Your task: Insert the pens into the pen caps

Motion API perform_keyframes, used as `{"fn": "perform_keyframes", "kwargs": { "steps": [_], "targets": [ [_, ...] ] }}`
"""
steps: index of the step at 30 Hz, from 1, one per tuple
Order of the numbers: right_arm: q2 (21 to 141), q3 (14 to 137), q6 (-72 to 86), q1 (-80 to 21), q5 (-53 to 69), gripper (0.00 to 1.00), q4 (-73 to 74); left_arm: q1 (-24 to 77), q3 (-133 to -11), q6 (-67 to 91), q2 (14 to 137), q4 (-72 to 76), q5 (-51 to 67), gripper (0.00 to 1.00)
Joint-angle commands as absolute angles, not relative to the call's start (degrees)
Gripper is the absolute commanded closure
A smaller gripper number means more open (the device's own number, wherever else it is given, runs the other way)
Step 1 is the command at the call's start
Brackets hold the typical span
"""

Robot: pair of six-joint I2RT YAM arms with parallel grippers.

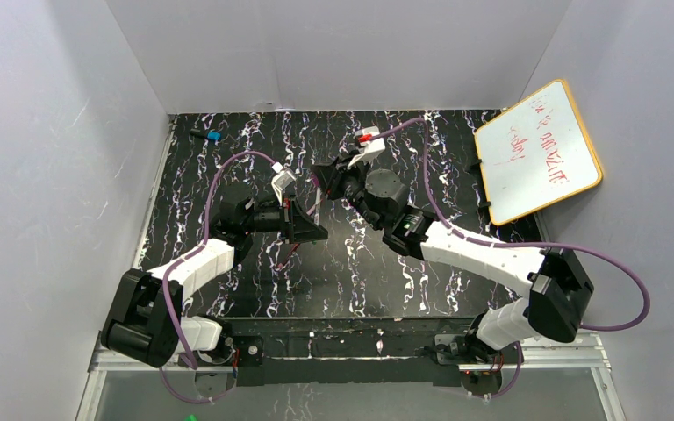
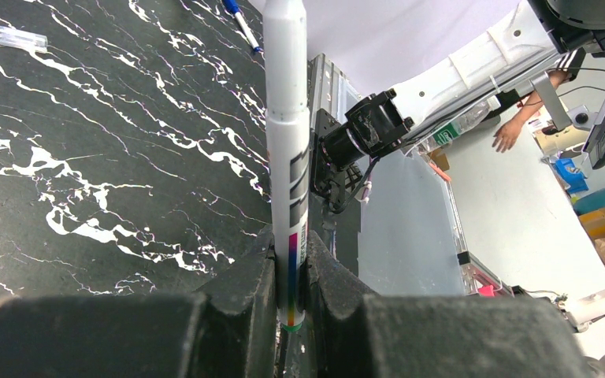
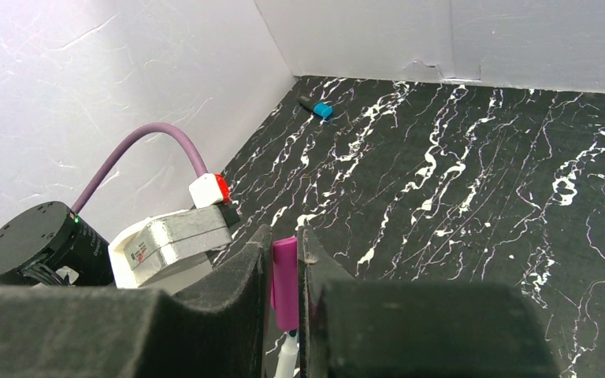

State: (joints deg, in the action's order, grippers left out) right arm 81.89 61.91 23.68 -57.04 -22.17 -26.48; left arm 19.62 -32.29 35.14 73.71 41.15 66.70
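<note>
The left gripper [image 2: 290,272] is clamped narrowly on the lower end of a whitish pen [image 2: 287,142]. The pen's long axis runs crosswise to the fingers. The right gripper [image 3: 285,240] pinches a magenta pen cap [image 3: 285,283] lengthwise between its pads, with a white tip showing just beneath it. Both are held above the middle of the black marbled counter [image 3: 480,157].

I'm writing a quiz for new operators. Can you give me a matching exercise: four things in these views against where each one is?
Things:
1. white pen
2. magenta pen cap
3. blue-and-black item
4. whiteboard

Places:
A. propped at the table's right side
B. clamped between the right fingers
C. lying on the table near the back left corner
D. clamped between the left fingers

Pairs: 1-D, 2-B, 3-C, 4-A
</note>
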Motion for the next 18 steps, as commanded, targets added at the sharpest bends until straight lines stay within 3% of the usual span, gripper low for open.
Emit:
{"fn": "perform_keyframes", "kwargs": {
  "steps": [1,18],
  "targets": [
    [79.1,61.0,22.2,-57.3,-23.2,0.86,-28.3,19.8,-33.1,34.6,73.6,42.2,67.9,1.00],
    [79.0,60.9,22.2,-57.3,-22.2,0.85,-27.9,19.8,-33.2,34.4,73.5,41.9,67.8,1.00]
  ]
}}
